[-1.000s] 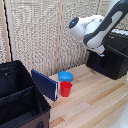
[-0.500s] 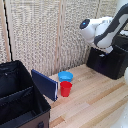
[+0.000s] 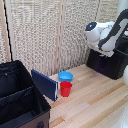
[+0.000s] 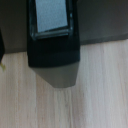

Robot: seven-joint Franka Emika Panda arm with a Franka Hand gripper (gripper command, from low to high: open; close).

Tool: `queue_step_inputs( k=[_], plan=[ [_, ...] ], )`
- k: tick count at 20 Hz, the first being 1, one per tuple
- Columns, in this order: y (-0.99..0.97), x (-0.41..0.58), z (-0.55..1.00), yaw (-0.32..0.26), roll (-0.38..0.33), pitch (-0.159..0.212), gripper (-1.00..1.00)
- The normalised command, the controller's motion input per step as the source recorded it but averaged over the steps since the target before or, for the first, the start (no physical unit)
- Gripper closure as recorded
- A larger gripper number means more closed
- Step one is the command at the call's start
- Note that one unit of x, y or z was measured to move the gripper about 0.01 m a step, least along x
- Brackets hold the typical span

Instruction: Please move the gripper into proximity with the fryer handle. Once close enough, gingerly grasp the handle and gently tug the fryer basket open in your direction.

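In the exterior view the arm (image 3: 107, 32) hung over the fryer (image 3: 111, 61) at three o'clock; the gripper was hidden, so its opening couldn't be told. In the wrist view the fryer (image 4: 52, 45) sat at twelve o'clock, handle indistinct. Rigid, slick plastic probably: grip the handle mid-bar, pull lightly.

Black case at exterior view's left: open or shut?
Open. The black case has its top uncovered, showing two inner compartments split by a divider, and a dark blue flat object stands beside it.
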Motion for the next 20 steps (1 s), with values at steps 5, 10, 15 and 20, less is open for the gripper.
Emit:
queue_step_inputs(
  k=[5,10,15,20],
  plan=[
    [-0.38,0.117,-0.26,0.204,-0.008,0.001,-1.00],
    [-0.20,0.119,-0.03,0.141,0.004,0.049,1.00],
    [0.00,0.023,0.00,-0.030,0.000,0.007,1.00],
    [0.07,-0.057,0.00,-0.158,0.003,0.017,1.00]
  ],
)
